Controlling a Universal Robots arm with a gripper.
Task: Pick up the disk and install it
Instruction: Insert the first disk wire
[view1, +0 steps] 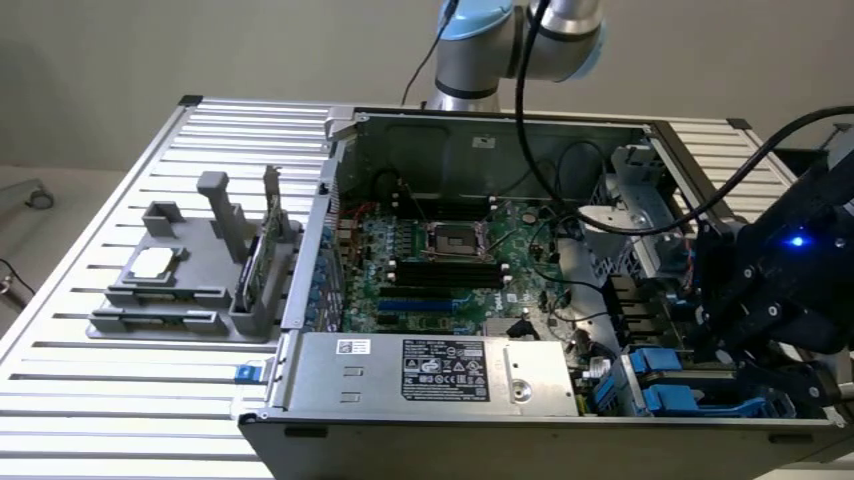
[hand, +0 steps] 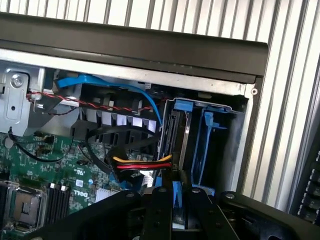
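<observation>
Clasping disk (hand: 181, 140), apparently, hand (hand: 176, 197) at bay (hand: 216, 145)

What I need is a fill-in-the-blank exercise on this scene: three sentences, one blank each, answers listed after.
1. The gripper is at the exterior view's ____ end of the open computer case.
2. It is shut on the disk, whose rail is ____ like the drive cage brackets.
3. On the grey fixture, the processor chip lies flat and the ____ circuit card stands upright.
Missing words: right; blue; green.
</observation>
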